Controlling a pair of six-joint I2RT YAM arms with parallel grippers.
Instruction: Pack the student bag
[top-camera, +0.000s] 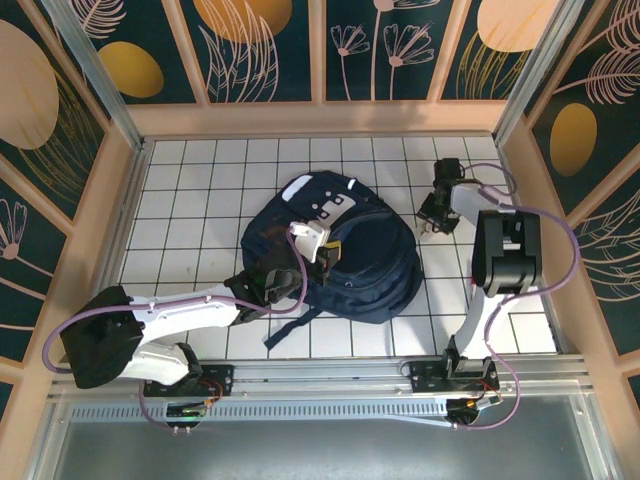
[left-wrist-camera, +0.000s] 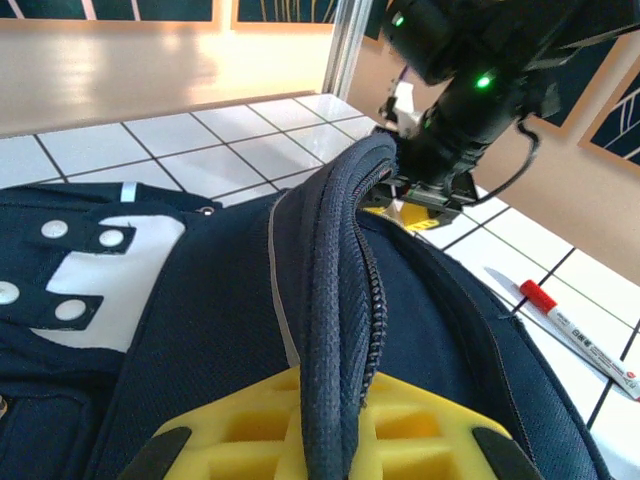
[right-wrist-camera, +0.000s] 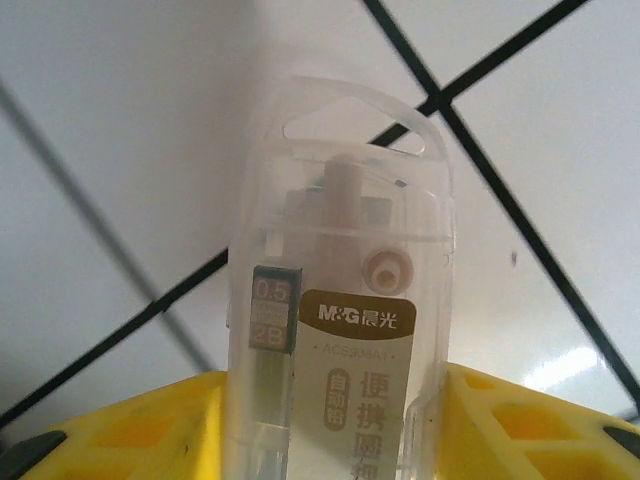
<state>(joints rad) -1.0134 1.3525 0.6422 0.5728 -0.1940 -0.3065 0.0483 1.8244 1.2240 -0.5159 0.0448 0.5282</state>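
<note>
One student bag — rim pinched in left fingers.

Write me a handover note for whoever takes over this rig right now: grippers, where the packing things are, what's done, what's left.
Left gripper: shut on the raised zipper rim of the large navy-blue fabric student bag, propping it up.
Right gripper: fingers on either side of a clear plastic stationery case over the white tiles; a firm grip can't be confirmed.
A white marker with a red cap lies on the tiles beside the bag.
Done: bag rim lifted.
Left: the case, and probably the marker, go into the bag.
</note>
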